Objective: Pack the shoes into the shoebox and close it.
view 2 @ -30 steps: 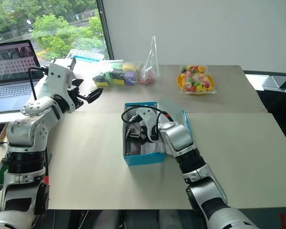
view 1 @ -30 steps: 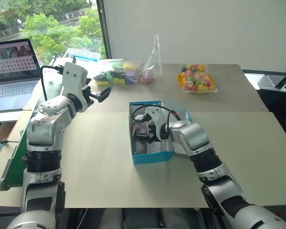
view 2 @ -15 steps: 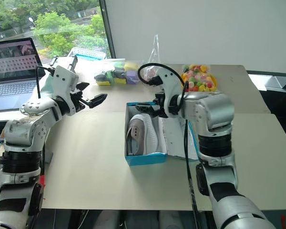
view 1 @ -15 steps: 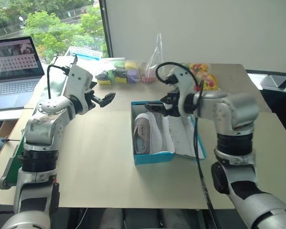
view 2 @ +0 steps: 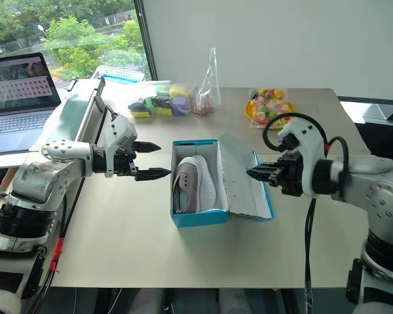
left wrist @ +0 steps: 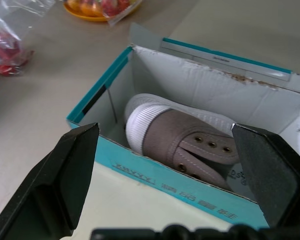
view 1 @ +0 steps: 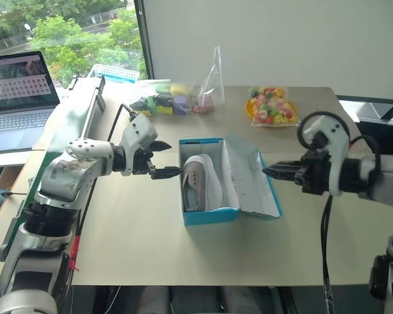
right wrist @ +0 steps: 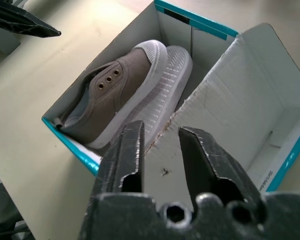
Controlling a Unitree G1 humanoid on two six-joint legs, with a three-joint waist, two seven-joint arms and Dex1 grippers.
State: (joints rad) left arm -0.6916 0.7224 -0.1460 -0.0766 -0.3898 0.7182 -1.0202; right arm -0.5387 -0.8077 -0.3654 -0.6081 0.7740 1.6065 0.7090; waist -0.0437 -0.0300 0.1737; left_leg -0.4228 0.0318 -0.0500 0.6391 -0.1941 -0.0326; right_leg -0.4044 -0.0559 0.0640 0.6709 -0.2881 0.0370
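Centrally on the tabletop (view 1: 131, 235) sits the blue shoebox (view 1: 209, 216), its long axis running from the near edge away toward the far side, where the bags lie. Its flap lid (view 1: 252, 180) is thrown open to the robot's right, white inside facing up, sloping from the box's right wall down to the tabletop. Inside lie the shoes (view 1: 203, 182), both with their long axis along the box's length. One grey-brown sneaker rests against the left wall with its eyelets and upper showing and its ribbed white toe cap toward the far end of the box. The other is tipped on its side just beside it, pale ridged sole facing the lid side, toe also toward the far end. The two touch along their length and nearly fill the box.

The left gripper (view 1: 162, 159) hovers just left of the box's far left corner, pointing right toward it, its two black fingers spread wide apart and holding nothing. The right gripper (view 1: 270, 171) hangs above the outer edge of the open lid, pointing left toward the box; its fingers are drawn close together with only a narrow slit between them and nothing caught in it.

Along the far side of the tabletop lie a clear bag of coloured blocks (view 1: 162, 101), a tall clear bag (view 1: 209, 88) with red pieces, and a yellow dish of colourful sweets (view 1: 270, 108). An open laptop (view 1: 19, 98) stands off to the left
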